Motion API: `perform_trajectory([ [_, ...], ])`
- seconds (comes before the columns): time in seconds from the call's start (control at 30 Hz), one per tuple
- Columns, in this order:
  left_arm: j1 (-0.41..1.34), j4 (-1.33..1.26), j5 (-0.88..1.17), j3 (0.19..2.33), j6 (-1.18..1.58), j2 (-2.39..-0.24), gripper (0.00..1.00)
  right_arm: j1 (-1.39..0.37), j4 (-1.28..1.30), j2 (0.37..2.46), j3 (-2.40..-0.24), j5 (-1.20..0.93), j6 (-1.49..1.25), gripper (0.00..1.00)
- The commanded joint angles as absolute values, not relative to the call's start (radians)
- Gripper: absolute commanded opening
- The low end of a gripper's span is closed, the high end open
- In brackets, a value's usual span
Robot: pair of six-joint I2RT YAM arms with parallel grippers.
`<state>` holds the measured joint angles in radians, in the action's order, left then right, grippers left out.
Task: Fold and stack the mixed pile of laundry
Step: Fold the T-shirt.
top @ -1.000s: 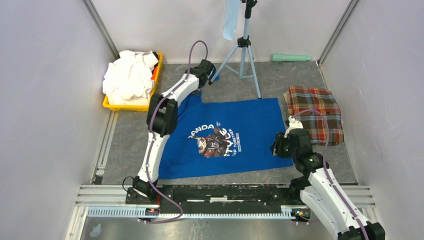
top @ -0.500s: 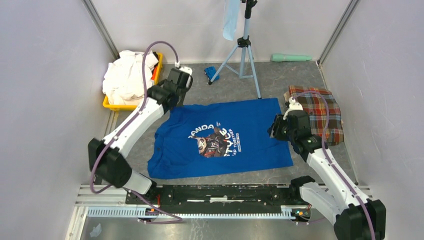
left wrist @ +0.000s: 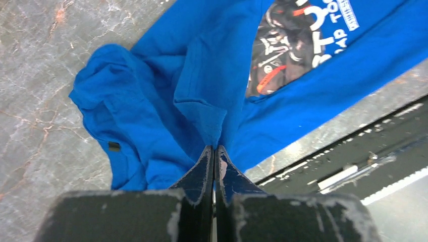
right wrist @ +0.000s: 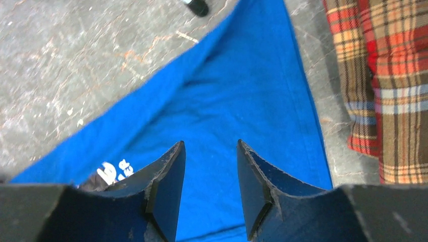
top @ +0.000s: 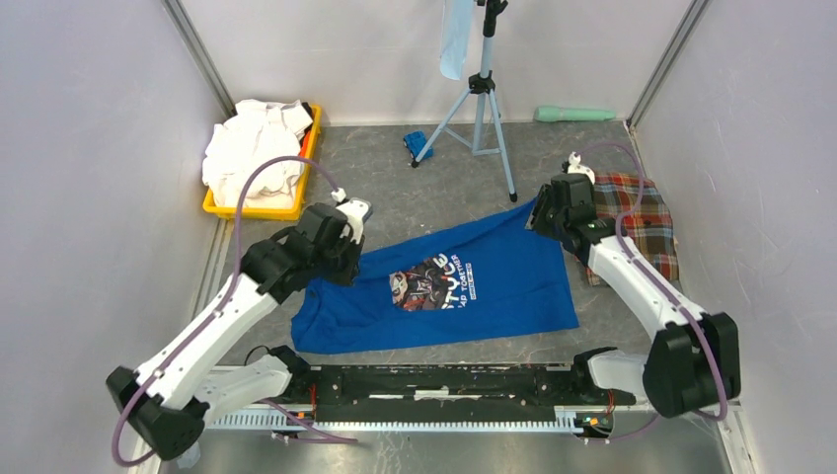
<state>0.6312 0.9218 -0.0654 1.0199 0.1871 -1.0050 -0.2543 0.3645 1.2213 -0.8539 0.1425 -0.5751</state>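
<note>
The royal-blue T-shirt (top: 474, 281) lies with its chest graphic (top: 431, 279) up, and its far-left part is pulled toward the near side over the print. My left gripper (top: 341, 265) is shut on a raised fold of that blue cloth (left wrist: 202, 111), which bunches up to the left of my jaws (left wrist: 214, 147). My right gripper (top: 541, 219) hovers over the shirt's far-right corner (right wrist: 242, 91); it is open (right wrist: 209, 146) with nothing between its fingers. The red-green plaid cloth (top: 646, 222) lies folded to the right (right wrist: 393, 75). White shirts (top: 255, 148) fill the yellow tray (top: 259, 209).
A tripod (top: 481, 109) stands at the back centre with a pale-blue cloth (top: 456, 39) hanging from it. A small bright-blue object (top: 416, 144) lies by one leg, and a green cylinder (top: 572, 115) by the back wall. The black rail (top: 444, 380) runs along the near edge.
My left arm has swung from the far side toward the near left, dragging the shirt's far-left part over the graphic. My right gripper has moved away to the shirt's far-right corner.
</note>
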Motion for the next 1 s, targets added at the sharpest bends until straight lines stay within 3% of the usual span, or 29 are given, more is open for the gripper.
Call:
perform_trajectory([
  [0.0,0.639,0.943,0.015,1.051,0.276,-0.904,0.04,-0.253,0.363,1.330,-0.975,0.280,-0.646,0.49],
  [0.3,0.637,0.856,0.003,0.983,0.278,-0.903,0.02,-0.248,0.452,1.659,-1.163,0.277,-0.677,0.49],
  [0.53,0.637,0.771,-0.197,0.873,0.288,-0.791,0.02,-0.188,0.379,1.677,-1.109,0.292,-0.628,0.48],
  [0.77,0.637,0.765,-0.229,0.866,0.281,-0.757,0.02,-0.117,0.327,1.755,-1.124,0.262,-0.578,0.40],
  [0.97,0.636,0.767,-0.226,0.868,0.272,-0.782,0.02,-0.091,0.311,1.813,-1.154,0.290,-0.526,0.41],
])
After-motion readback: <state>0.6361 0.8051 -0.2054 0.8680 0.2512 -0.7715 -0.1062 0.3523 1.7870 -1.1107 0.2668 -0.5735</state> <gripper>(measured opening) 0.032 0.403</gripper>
